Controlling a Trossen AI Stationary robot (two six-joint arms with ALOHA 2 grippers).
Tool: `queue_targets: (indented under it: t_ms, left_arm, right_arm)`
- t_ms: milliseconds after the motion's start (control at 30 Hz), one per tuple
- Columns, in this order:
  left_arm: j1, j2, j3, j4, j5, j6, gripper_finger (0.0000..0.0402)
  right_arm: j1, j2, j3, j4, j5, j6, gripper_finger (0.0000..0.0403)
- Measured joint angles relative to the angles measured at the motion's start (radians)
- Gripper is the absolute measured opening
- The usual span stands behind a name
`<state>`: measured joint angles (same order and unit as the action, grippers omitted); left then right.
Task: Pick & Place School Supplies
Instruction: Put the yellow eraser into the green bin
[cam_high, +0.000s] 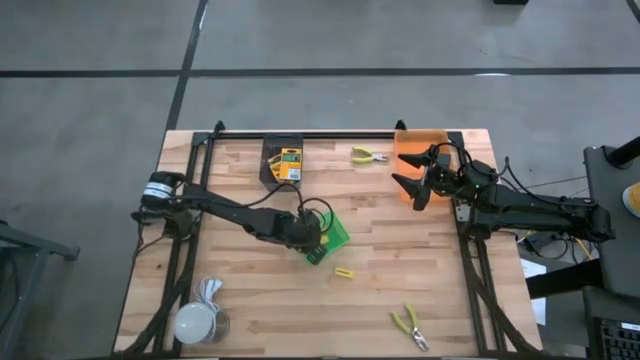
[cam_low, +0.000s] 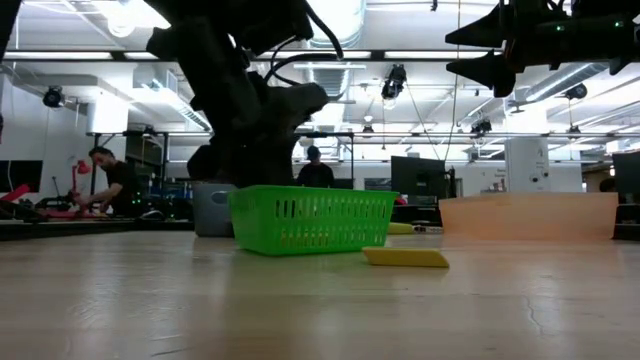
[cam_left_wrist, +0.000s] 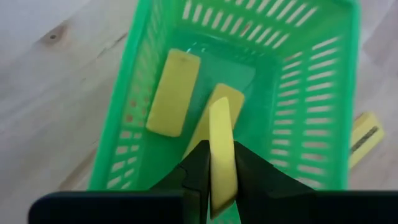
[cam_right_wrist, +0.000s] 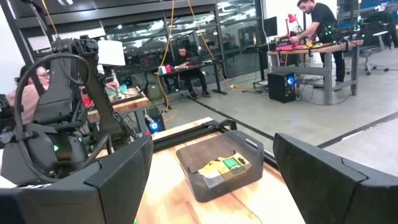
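In the high view the left gripper (cam_high: 305, 232) sat at frame centre, covering part of the green basket (cam_high: 334, 232); what it held could not be made out there. The left wrist view settled it: the fingers (cam_left_wrist: 252, 177) were clamped on a thin yellow block (cam_left_wrist: 221, 149), held edge-on above the basket's open top (cam_left_wrist: 314, 93). Two more yellow blocks lay on the basket floor, one flat (cam_left_wrist: 174, 92), the other (cam_left_wrist: 203, 130) partly hidden behind the held block. A further yellow piece with a dark stripe (cam_left_wrist: 364, 134) lay outside the basket at the frame's right edge, cut off by the basket wall.

The left arm reached from the table's left edge diagonally toward centre. In the low view it was only a dark mass above the green basket (cam_low: 312, 218); its fingertips were not visible there.

The right gripper (cam_high: 415, 177) hovered at upper right of the high view, by the orange bin (cam_high: 420, 140), fingers spread wide and grasping nothing; its wrist view showed both fingers (cam_right_wrist: 115, 177) well apart.

A loose yellow block (cam_high: 344, 271) lay on the table (cam_high: 250, 290) below the basket. One pair of yellow-handled pliers (cam_high: 368, 155) lay between the grey bin (cam_high: 270, 165) and the orange bin; another pair (cam_high: 409, 325) lay at lower right. A crayon box (cam_high: 290, 165) sat in the grey bin. A white round object (cam_high: 196, 322) stood at lower left.
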<state>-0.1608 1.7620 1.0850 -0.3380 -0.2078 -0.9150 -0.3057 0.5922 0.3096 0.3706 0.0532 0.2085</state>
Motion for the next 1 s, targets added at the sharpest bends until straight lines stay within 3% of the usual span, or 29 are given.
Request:
queue_targets:
  t_ms: [200,567,800,1000]
  left_arm:
    - [0.005,0.000,0.007,0.007,0.002,-0.007,0.0068]
    - [0.018,-0.003,0.011,0.029,0.039,-0.026,0.0135]
    - [0.018,-0.034,0.076,0.036,0.008,0.079,0.0149]
    - [-0.025,-0.063,0.175,0.095,-0.009,0.353,0.0149]
  right_arm:
    - [0.000,0.000,0.000,0.000,0.000,0.000,0.0327]
    - [0.000,0.000,0.000,0.000,0.000,0.000,0.0327]
    - [0.000,0.000,0.000,0.000,0.000,0.000,0.0327]
    - [0.000,0.000,0.000,0.000,0.000,0.000,0.0327]
